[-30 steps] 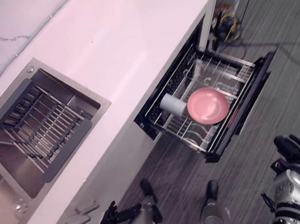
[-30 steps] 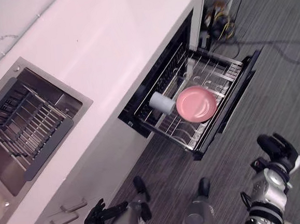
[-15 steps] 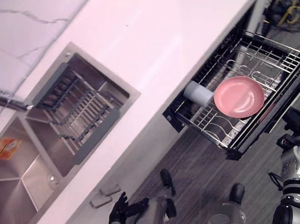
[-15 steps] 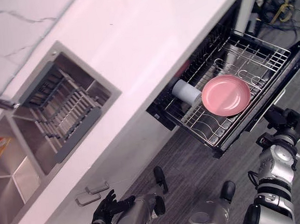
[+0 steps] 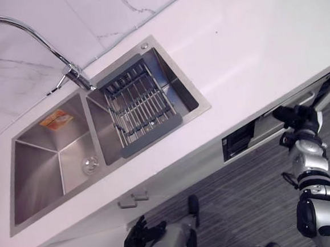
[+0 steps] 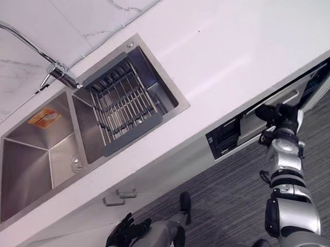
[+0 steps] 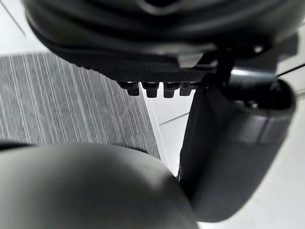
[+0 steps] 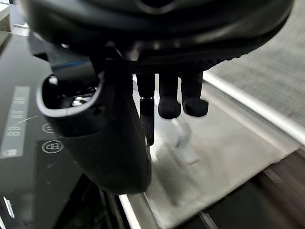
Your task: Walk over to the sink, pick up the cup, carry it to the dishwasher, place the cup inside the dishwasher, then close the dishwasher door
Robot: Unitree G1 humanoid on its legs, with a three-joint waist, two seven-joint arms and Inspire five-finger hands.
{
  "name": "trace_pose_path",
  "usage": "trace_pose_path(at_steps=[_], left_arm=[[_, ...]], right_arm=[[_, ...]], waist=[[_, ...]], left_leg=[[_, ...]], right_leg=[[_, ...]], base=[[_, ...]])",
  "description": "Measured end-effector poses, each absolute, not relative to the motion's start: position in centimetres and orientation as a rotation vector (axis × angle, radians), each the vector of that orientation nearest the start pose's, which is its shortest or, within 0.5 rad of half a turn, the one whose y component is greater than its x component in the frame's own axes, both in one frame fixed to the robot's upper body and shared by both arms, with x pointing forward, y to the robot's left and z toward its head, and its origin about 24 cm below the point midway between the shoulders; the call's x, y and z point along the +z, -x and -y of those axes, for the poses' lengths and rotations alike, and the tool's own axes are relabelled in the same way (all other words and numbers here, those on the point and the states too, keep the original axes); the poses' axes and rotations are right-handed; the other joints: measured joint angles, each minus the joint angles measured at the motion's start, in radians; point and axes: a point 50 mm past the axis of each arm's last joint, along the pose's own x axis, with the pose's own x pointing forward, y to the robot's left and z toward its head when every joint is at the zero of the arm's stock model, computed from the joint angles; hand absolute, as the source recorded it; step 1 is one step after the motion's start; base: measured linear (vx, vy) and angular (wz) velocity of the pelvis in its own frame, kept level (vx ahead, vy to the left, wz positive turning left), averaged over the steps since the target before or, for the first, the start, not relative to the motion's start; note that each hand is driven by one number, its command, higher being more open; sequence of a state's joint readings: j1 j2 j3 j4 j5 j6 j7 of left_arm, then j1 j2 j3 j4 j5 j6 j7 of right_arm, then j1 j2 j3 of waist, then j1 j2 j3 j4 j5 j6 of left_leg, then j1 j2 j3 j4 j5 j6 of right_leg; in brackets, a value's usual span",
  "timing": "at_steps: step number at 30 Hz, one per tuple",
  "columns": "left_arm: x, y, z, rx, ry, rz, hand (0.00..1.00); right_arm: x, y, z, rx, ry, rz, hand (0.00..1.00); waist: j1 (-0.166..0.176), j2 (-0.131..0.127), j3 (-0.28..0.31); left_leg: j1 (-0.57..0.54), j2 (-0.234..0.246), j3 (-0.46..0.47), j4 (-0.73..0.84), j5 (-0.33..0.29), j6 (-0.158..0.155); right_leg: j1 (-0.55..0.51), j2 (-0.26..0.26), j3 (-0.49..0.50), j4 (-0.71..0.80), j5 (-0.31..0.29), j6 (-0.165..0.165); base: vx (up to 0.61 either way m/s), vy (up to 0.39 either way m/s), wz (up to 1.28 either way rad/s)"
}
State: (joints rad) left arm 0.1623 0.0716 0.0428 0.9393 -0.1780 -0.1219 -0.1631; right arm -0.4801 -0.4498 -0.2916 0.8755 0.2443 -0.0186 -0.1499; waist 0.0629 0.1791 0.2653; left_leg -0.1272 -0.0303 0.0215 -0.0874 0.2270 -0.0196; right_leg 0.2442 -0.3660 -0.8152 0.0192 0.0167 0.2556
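Note:
The dishwasher door [image 5: 266, 128] stands almost shut under the white counter, steel front and black control strip [image 5: 237, 144] facing out. A dark gap [image 6: 320, 78] stays open at its far end. My right hand [image 5: 293, 115] is moving fast at the door front with its fingers curled and nothing in them. In the right wrist view its fingertips [image 8: 170, 108] touch the steel panel [image 8: 224, 143] beside the black control panel [image 8: 26, 136]. My left hand [image 6: 122, 235] hangs low by the cabinet, fingers spread and empty. The rack inside is hidden behind the door.
A steel double sink [image 5: 40, 167] is set in the counter [image 5: 250, 42], with a grey drain rack [image 5: 141, 108] over its right basin and a curved tap [image 5: 29, 28] behind. Two cabinet handles [image 5: 132, 199] sit below it. Grey floor [image 5: 246, 208] lies before the cabinets.
The camera has swung toward the sink. The open drawer with the cup and pink plate has gone in under the counter, and my right hand has risen from the floor side onto the door.

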Motion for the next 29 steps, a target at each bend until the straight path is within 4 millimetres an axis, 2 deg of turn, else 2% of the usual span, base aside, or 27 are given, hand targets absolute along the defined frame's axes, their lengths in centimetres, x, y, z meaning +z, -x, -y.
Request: trace_pose_path(at_steps=[2, 3, 5, 6, 7, 8, 9, 10, 11, 12, 14, 15, 16, 18, 19, 20, 21, 22, 23, 24, 25, 26, 28, 29], left_arm=[[-15.2, -9.6, -18.7, 0.069, 0.198, -0.939, 1.00], [-15.2, -9.5, -18.9, 0.072, 0.200, -0.940, 1.00], [-15.2, -9.4, -19.4, 0.106, 0.223, -0.938, 1.00], [-15.2, -9.3, -19.5, 0.119, 0.235, -0.942, 1.00], [-15.4, -9.0, -19.8, 0.148, 0.258, -0.952, 1.00], [-15.4, -8.8, -20.0, 0.171, 0.272, -0.956, 1.00], [-15.5, -8.5, -20.4, 0.207, 0.283, -0.964, 1.00], [-15.6, -8.4, -20.6, 0.223, 0.286, -0.965, 1.00], [-15.6, -8.2, -20.9, 0.243, 0.287, -0.968, 1.00], [-15.5, -8.1, -21.3, 0.267, 0.278, -0.969, 1.00], [-15.5, -8.1, -21.7, 0.286, 0.277, -0.966, 1.00], [-15.4, -8.4, -22.2, 0.301, 0.274, -0.960, 1.00], [-15.4, -8.6, -22.5, 0.304, 0.270, -0.960, 1.00], [-15.0, -9.0, -23.5, 0.304, 0.241, -0.955, 1.00], [-15.0, -9.1, -23.5, 0.306, 0.239, -0.956, 1.00], [-15.1, -8.9, -23.5, 0.304, 0.235, -0.967, 1.00], [-15.1, -8.9, -23.6, 0.300, 0.228, -0.970, 1.00], [-15.1, -8.8, -23.7, 0.288, 0.213, -0.978, 1.00], [-15.0, -9.0, -23.9, 0.281, 0.190, -0.984, 1.00], [-15.0, -9.3, -23.8, 0.276, 0.187, -0.991, 1.00], [-15.0, -9.5, -23.7, 0.275, 0.188, -0.997, 1.00], [-15.1, -9.4, -23.6, 0.280, 0.190, -1.008, 1.00], [-15.2, -9.3, -23.5, 0.292, 0.192, -1.024, 1.00], [-15.3, -9.2, -23.3, 0.290, 0.194, -1.032, 1.00]], right_arm=[[0.4, -29.1, 30.4, -0.534, -0.040, -0.296, 1.00], [-0.5, -28.5, 29.8, -0.524, -0.055, -0.308, 1.00], [-4.0, -26.0, 27.6, -0.510, -0.114, -0.386, 1.00], [-5.0, -25.2, 27.2, -0.517, -0.131, -0.412, 1.00], [-7.0, -23.1, 26.4, -0.541, -0.164, -0.473, 1.00], [-8.5, -21.5, 25.9, -0.566, -0.185, -0.527, 1.00], [-11.1, -17.8, 25.3, -0.629, -0.218, -0.653, 1.00], [-12.1, -16.2, 25.2, -0.659, -0.232, -0.706, 1.00], [-13.4, -13.7, 25.0, -0.709, -0.253, -0.786, 1.00], [-14.9, -9.8, 24.7, -0.776, -0.269, -0.901, 1.00], [-15.7, -7.0, 24.3, -0.801, -0.269, -0.981, 1.00], [-16.3, -4.2, 23.7, -0.808, -0.276, -1.064, 1.00], [-16.5, -3.3, 23.5, -0.805, -0.275, -1.097, 1.00], [-16.9, -0.6, 22.3, -0.818, -0.314, -1.190, 1.00], [-16.9, -0.4, 22.5, -0.821, -0.316, -1.199, 1.00], [-17.0, -0.6, 22.3, -0.818, -0.343, -1.203, 1.00], [-17.0, -1.1, 22.2, -0.811, -0.351, -1.188, 1.00], [-17.0, -2.0, 21.7, -0.776, -0.359, -1.167, 1.00], [-16.9, -3.4, 21.2, -0.725, -0.363, -1.138, 1.00], [-16.8, -4.1, 21.0, -0.696, -0.352, -1.119, 1.00], [-16.6, -5.3, 20.8, -0.659, -0.332, -1.072, 1.00], [-16.2, -6.4, 20.7, -0.627, -0.308, -1.024, 1.00], [-15.7, -8.1, 20.8, -0.585, -0.266, -0.965, 1.00], [-15.4, -9.0, 20.9, -0.567, -0.247, -0.933, 1.00]], waist=[[0.009, -0.034, -0.012], [0.010, -0.041, -0.016], [0.008, -0.064, -0.016], [0.007, -0.070, -0.018], [0.005, -0.089, -0.016], [0.003, -0.094, -0.018], [-0.003, -0.117, -0.024], [-0.006, -0.125, -0.028], [-0.010, -0.137, -0.034], [-0.019, -0.157, -0.040], [-0.030, -0.174, -0.043], [-0.036, -0.198, -0.045], [-0.038, -0.209, -0.047], [-0.053, -0.270, -0.069], [-0.055, -0.270, -0.069], [-0.057, -0.272, -0.071], [-0.056, -0.264, -0.076], [-0.057, -0.270, -0.080], [-0.062, -0.280, -0.083], [-0.067, -0.280, -0.083], [-0.073, -0.280, -0.083], [-0.078, -0.278, -0.083], [-0.079, -0.270, -0.088], [-0.079, -0.263, -0.093]], left_leg=[[0.009, 0.018, 0.014, -0.003, -0.002, -0.009], [0.010, 0.020, 0.015, -0.006, -0.002, -0.011], [0.022, 0.032, 0.033, -0.007, -0.013, -0.019], [0.025, 0.037, 0.042, -0.007, -0.015, -0.016], [0.028, 0.042, 0.058, -0.007, -0.017, -0.013], [0.034, 0.048, 0.068, -0.007, -0.018, -0.013], [0.038, 0.054, 0.075, -0.007, -0.021, -0.017], [0.040, 0.055, 0.077, -0.007, -0.022, -0.019], [0.042, 0.055, 0.078, -0.007, -0.024, -0.022], [0.044, 0.054, 0.079, -0.007, -0.023, -0.030], [0.044, 0.052, 0.072, -0.007, -0.025, -0.032], [0.043, 0.046, 0.063, -0.007, -0.037, -0.020], [0.042, 0.042, 0.058, -0.007, -0.040, -0.017], [0.038, -0.014, 0.100, 0.024, -0.088, 0.023], [0.040, -0.015, 0.088, 0.026, -0.090, 0.027], [0.073, -0.009, 0.064, 0.008, -0.093, 0.031], [0.090, -0.003, 0.048, 0.000, -0.093, 0.033], [0.094, 0.017, 0.011, 0.003, -0.101, 0.046], [0.099, 0.029, -0.033, 0.003, -0.105, 0.052], [0.103, 0.034, -0.061, 0.002, -0.106, 0.054], [0.116, 0.037, -0.111, 0.002, -0.110, 0.060], [0.138, 0.033, -0.150, 0.001, -0.118, 0.065], [0.164, 0.027, -0.182, 0.001, -0.134, 0.068], [0.173, 0.024, -0.209, 0.001, -0.142, 0.065]], right_leg=[[-0.004, 0.012, 0.020, 0.000, -0.006, -0.010], [-0.004, 0.014, 0.023, 0.000, -0.008, -0.013], [-0.006, 0.023, 0.044, -0.003, -0.022, -0.018], [-0.008, 0.025, 0.047, -0.004, -0.025, -0.022], [-0.014, 0.032, 0.062, -0.006, -0.026, -0.024], [-0.014, 0.036, 0.075, -0.009, -0.027, -0.025], [-0.014, 0.044, 0.091, -0.019, -0.027, -0.028], [-0.013, 0.045, 0.093, -0.021, -0.026, -0.031], [-0.012, 0.046, 0.095, -0.023, -0.026, -0.032], [-0.009, 0.046, 0.096, -0.024, -0.028, -0.037], [-0.001, 0.046, 0.091, -0.024, -0.032, -0.045], [0.004, 0.042, 0.070, -0.015, -0.046, -0.072], [0.004, 0.037, 0.062, -0.004, -0.056, -0.090], [0.004, -0.025, 0.011, 0.106, -0.103, -0.196], [-0.010, -0.046, 0.020, 0.182, -0.103, -0.234], [-0.055, -0.078, 0.090, 0.333, -0.059, -0.317], [-0.085, -0.081, 0.147, 0.400, -0.022, -0.357], [-0.149, -0.052, 0.285, 0.493, -0.031, -0.319], [-0.192, 0.028, 0.398, 0.526, -0.119, -0.231], [-0.206, 0.077, 0.440, 0.524, -0.156, -0.212], [-0.227, 0.156, 0.503, 0.502, -0.212, -0.199], [-0.242, 0.210, 0.533, 0.452, -0.240, -0.193], [-0.274, 0.244, 0.555, 0.363, -0.244, -0.192], [-0.309, 0.258, 0.596, 0.299, -0.242, -0.190]], base=[[-0.07, -0.072, -0.19], [-0.09, -0.058, -0.18], [-0.11, -0.041, -0.21], [-0.13, -0.024, -0.27], [-0.10, -0.015, -0.28], [-0.10, -0.023, -0.32], [-0.04, -0.023, -0.22], [-0.02, -0.024, -0.15], [0.02, -0.026, -0.07], [0.03, -0.027, -0.02], [0.04, -0.030, 0.11], [0.03, -0.026, 0.21], [0.05, -0.011, 0.40], [0.10, 0.072, 0.72], [0.14, 0.140, 0.78], [0.13, 0.117, 0.51], [0.15, 0.116, 0.63], [0.17, 0.062, 0.72], [0.18, 0.039, 0.87], [0.18, 0.008, 1.09], [0.18, -0.008, 1.18], [0.22, -0.040, 1.09], [0.19, -0.097, 0.78], [0.11, -0.100, 0.52]])
